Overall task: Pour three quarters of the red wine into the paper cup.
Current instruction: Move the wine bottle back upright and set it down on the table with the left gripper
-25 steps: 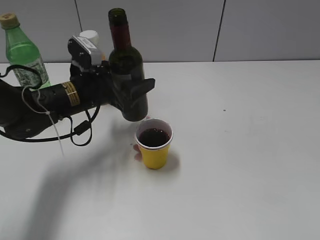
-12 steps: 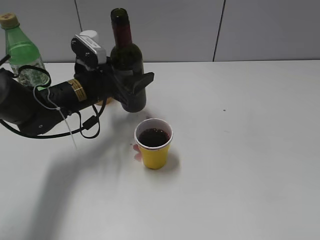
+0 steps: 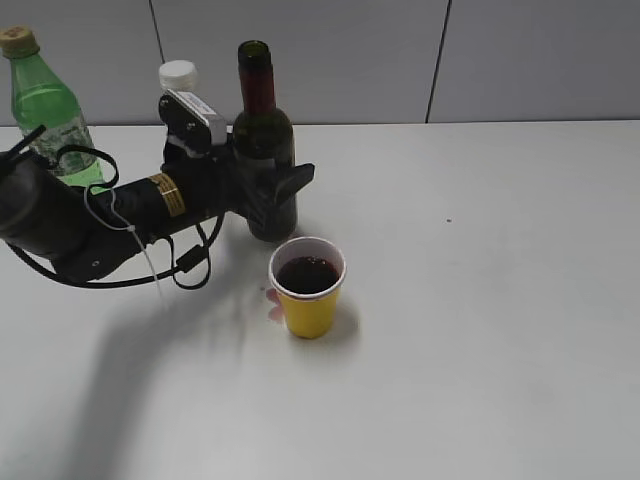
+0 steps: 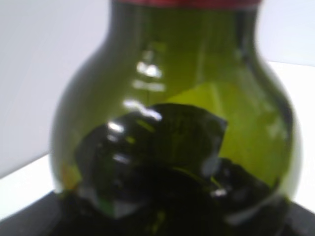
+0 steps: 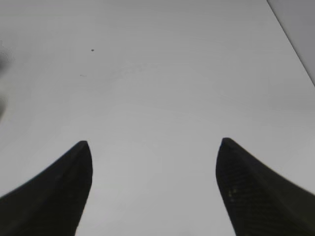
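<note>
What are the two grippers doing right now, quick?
Left gripper: closed on the wine bottle, held upright behind the paper cup.
Right gripper: open, holding nothing, above the bare table.

A dark green wine bottle stands upright on a white bench, gripped by the left gripper. Just in front, a yellow paper cup holds red wine.
</note>
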